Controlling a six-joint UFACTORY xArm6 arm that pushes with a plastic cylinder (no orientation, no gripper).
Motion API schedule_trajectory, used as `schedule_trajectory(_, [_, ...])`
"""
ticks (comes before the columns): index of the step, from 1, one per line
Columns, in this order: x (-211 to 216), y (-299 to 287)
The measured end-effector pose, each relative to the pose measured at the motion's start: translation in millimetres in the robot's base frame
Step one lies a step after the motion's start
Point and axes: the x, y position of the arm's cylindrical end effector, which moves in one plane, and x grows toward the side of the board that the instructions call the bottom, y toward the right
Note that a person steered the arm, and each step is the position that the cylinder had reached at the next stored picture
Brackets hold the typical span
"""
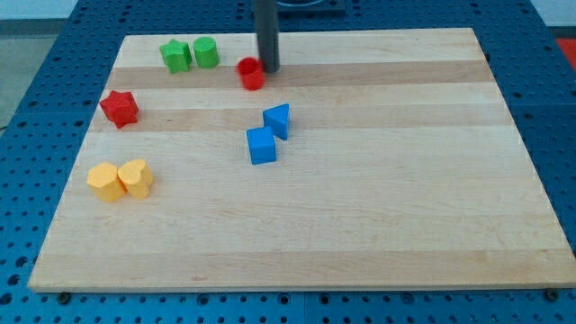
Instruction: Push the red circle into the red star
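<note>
My tip [269, 69] touches the red circle [251, 74] at its right.
No hand on this rod; red star [119, 108] sits well apart, toward the tabletop [378, 198] left edge.

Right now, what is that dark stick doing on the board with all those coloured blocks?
A robot arm's rod is pushing blocks around a wooden board. My tip sits right beside the red circle, on its right in the view, near the view's top. The red star lies apart, toward the left edge, so the circle has not reached it. The green, blue and yellow blocks sit elsewhere, untouched by the rod.
</note>
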Motion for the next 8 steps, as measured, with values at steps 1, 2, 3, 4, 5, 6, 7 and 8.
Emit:
schedule_trajectory(1, [44.4, -44.1])
schedule_trajectory(2, [71.3, -73.6])
schedule_trajectory(3, [73.9, -45.7])
schedule_trajectory(4, [73.9, -105.0])
schedule_trajectory(5, [74.0, -137.5])
schedule_trajectory(6, [56.0, -123.3])
schedule_trajectory(7, [11.4, -114.4])
schedule_trajectory(8, [10.1, -114.6])
